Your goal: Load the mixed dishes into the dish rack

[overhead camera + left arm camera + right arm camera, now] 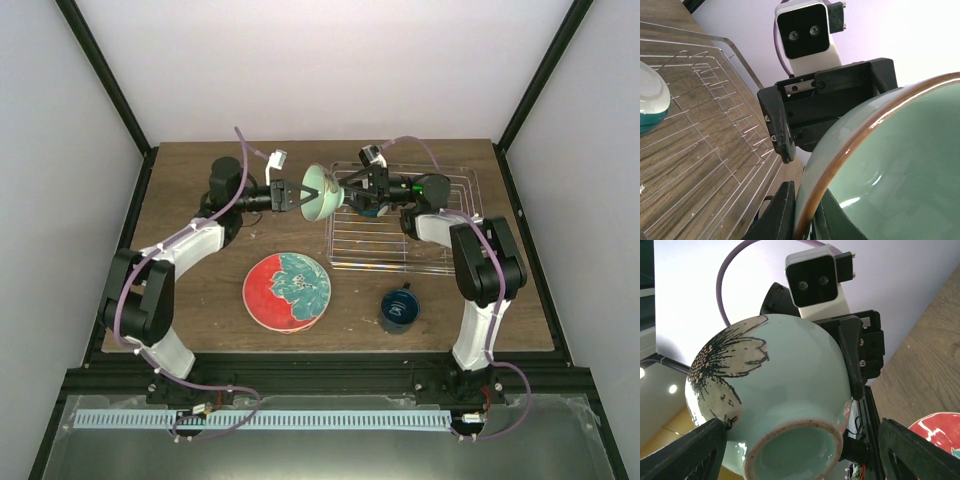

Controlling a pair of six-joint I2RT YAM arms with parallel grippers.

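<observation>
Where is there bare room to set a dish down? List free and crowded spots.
Free: near wires of the dish rack; the table between red-and-teal plate and dark blue mug; the back edge behind the arms. Crowded: its left end, where the left gripper pinches the pale green bowl and the open right gripper faces it.

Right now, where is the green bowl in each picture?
Top: upper middle, green bowl held by the left gripper at the rack's left edge.
Left wrist: bowl fills the lower right.
Right wrist: bowl centre-left, underside showing.
Landmark: the rack, in top and left wrist views.
</observation>
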